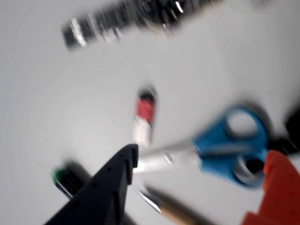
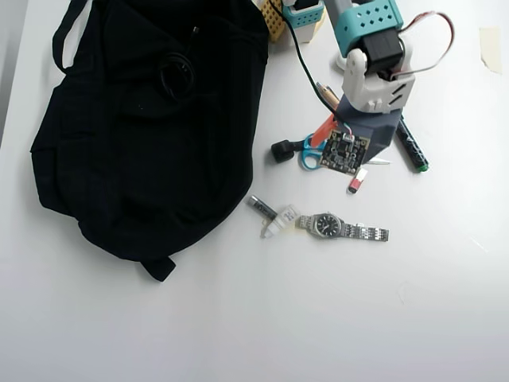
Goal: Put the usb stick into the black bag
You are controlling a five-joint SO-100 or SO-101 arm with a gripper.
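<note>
A: Stick (image 2: 357, 181) bagged yet?
B: No — it lies on the table, beside the scissors (image 1: 225, 150), well apart from the bag (image 2: 151, 127).
A: Gripper (image 1: 199, 161)?
B: Spread open, empty, above the stick — grasp and carry remain.

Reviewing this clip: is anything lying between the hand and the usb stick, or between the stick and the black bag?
Nothing lies between the hand and the usb stick; the scissors sit just beside it. Toward the black bag, the watch and a capped stick lie near the path.
</note>
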